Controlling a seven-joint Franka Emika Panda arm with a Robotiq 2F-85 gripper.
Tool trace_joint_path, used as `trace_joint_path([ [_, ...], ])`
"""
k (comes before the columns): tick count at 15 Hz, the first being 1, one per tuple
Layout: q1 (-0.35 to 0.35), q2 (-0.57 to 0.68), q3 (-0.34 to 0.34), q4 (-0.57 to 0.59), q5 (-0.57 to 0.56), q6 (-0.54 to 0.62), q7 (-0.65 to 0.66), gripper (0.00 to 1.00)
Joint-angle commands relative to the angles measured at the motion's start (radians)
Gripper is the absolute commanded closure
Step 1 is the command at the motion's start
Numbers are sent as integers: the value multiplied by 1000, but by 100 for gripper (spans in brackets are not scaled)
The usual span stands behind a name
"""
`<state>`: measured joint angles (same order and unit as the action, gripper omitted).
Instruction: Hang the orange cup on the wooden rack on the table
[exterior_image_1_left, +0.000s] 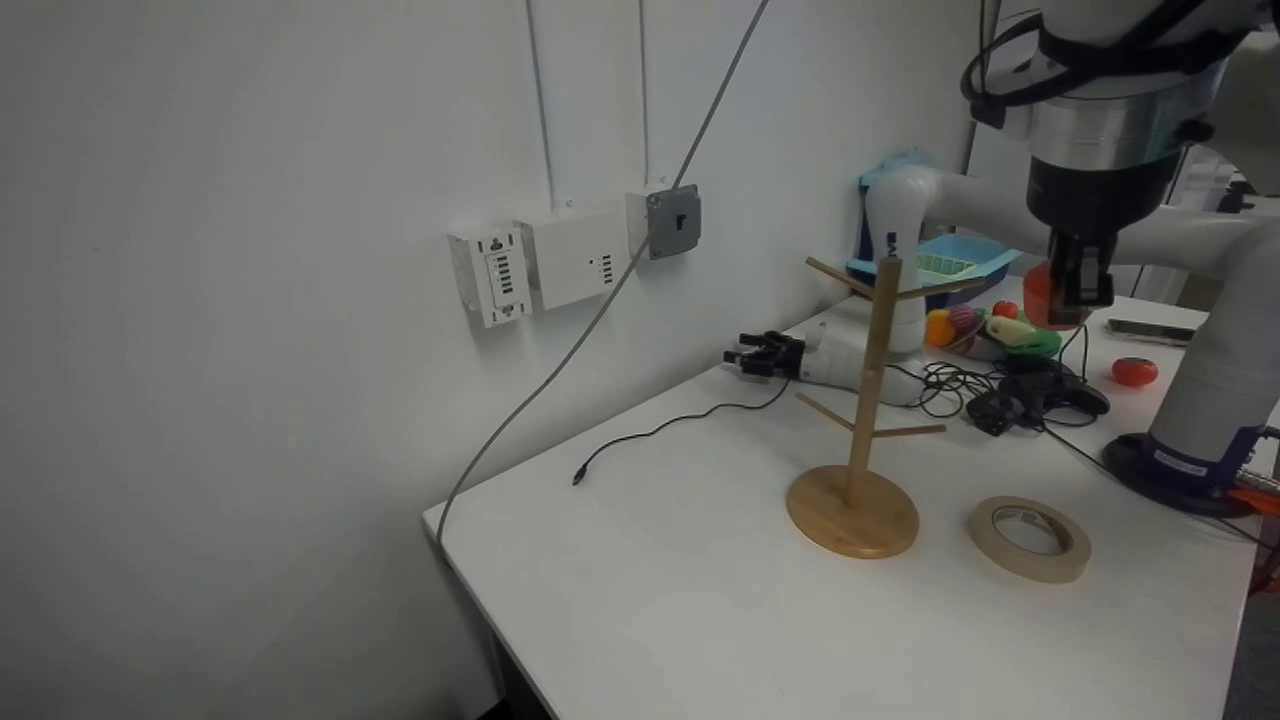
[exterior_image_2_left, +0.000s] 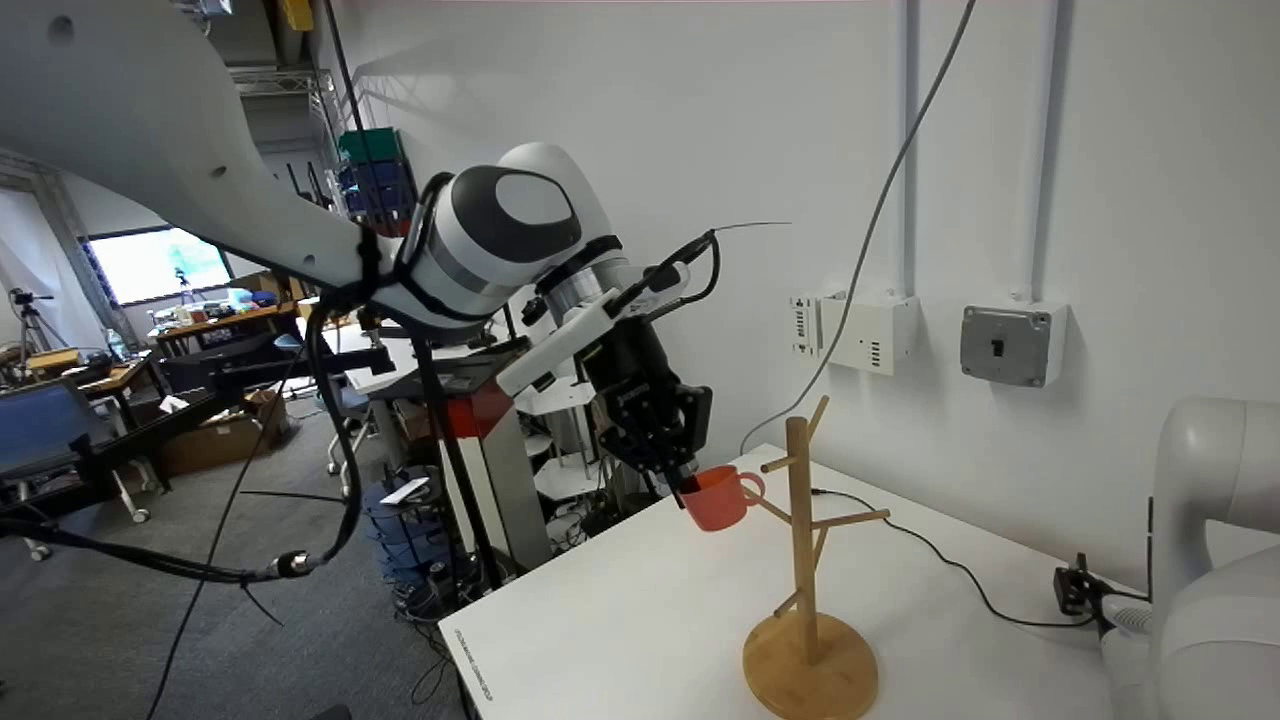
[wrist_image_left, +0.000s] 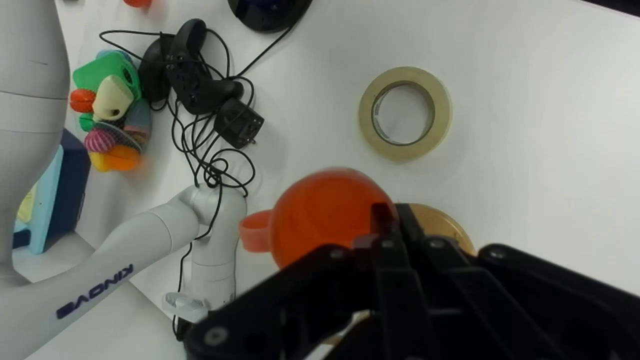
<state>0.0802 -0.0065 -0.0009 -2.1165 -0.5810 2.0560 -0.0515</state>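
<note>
The orange cup (wrist_image_left: 320, 215) hangs in the air from my gripper (wrist_image_left: 395, 215). One finger is inside the cup and the other outside, shut on its wall. Its handle points left in the wrist view. In an exterior view the cup (exterior_image_2_left: 715, 502) is slightly tilted, its handle pointing toward the upper pegs of the wooden rack (exterior_image_2_left: 803, 540). In an exterior view a gap shows between the cup (exterior_image_1_left: 1038, 298) and the nearest peg tip of the rack (exterior_image_1_left: 872, 390). The rack stands upright on the white table (exterior_image_1_left: 700, 560); in the wrist view my fingers cover most of it.
A beige tape roll (exterior_image_1_left: 1065, 565) lies beside the rack's base. Black controllers with tangled cables (wrist_image_left: 195, 80), toy food (wrist_image_left: 110, 105) and another white arm (wrist_image_left: 150, 235) lie on the table. A wall with switch boxes (exterior_image_1_left: 570, 255) borders it.
</note>
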Motion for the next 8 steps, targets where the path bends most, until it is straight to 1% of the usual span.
trace_joint_path([
  [1, -14, -3, 18, 40, 13, -45, -70, 99],
  [8, -11, 29, 25, 77, 15, -92, -140, 99],
])
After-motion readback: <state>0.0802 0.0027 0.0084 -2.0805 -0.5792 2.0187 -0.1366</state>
